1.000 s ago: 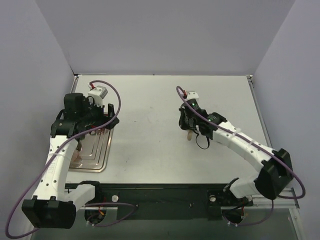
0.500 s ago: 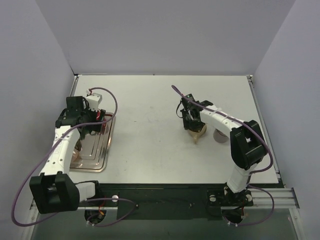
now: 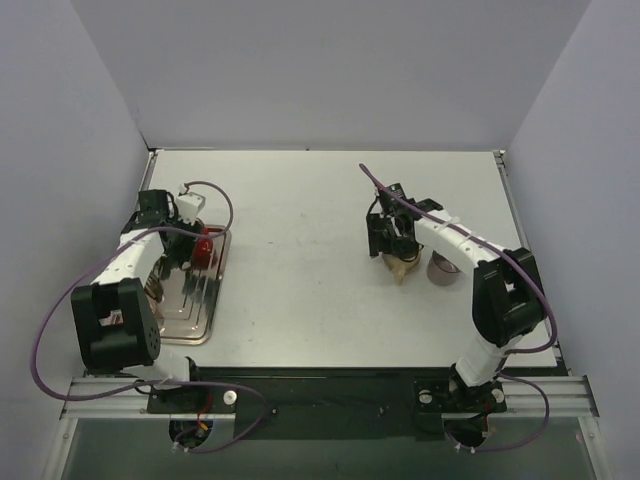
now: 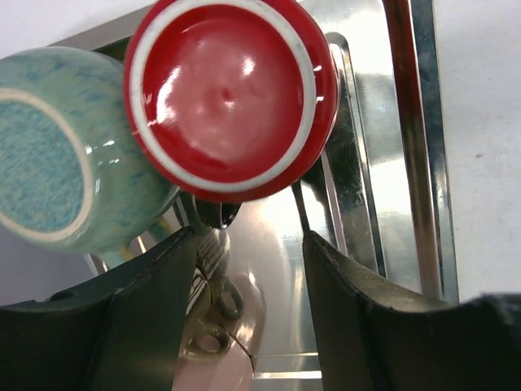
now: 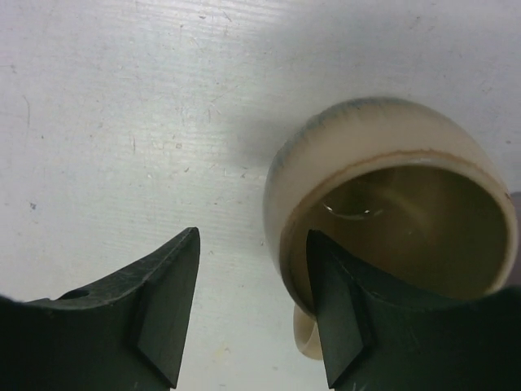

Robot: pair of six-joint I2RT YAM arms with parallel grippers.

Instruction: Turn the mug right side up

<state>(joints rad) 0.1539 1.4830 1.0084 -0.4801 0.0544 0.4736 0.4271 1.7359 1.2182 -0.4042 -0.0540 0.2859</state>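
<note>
A cream mug (image 5: 391,212) stands on the table with its mouth up, handle toward my wrist. My right gripper (image 5: 252,244) is open beside it; its right finger (image 5: 338,326) lies against the rim and bare table shows between the jaws. From above, the cream mug (image 3: 400,266) sits just below the right gripper (image 3: 390,240). A red mug (image 4: 228,98) and a teal mug (image 4: 57,155) stand bottom up in a metal tray (image 4: 407,163). My left gripper (image 4: 251,244) hangs open over the tray just short of the red mug (image 3: 205,248), holding nothing.
The metal tray (image 3: 190,315) lies at the table's left, with something pink (image 4: 220,375) low in it. A mauve round object (image 3: 446,268) lies right of the cream mug. The table's side walls stand close on both sides.
My right gripper opened and let go of the cream mug, which now stands on the table. My left arm moved down over the tray toward the red mug, its jaws somewhat narrower.
</note>
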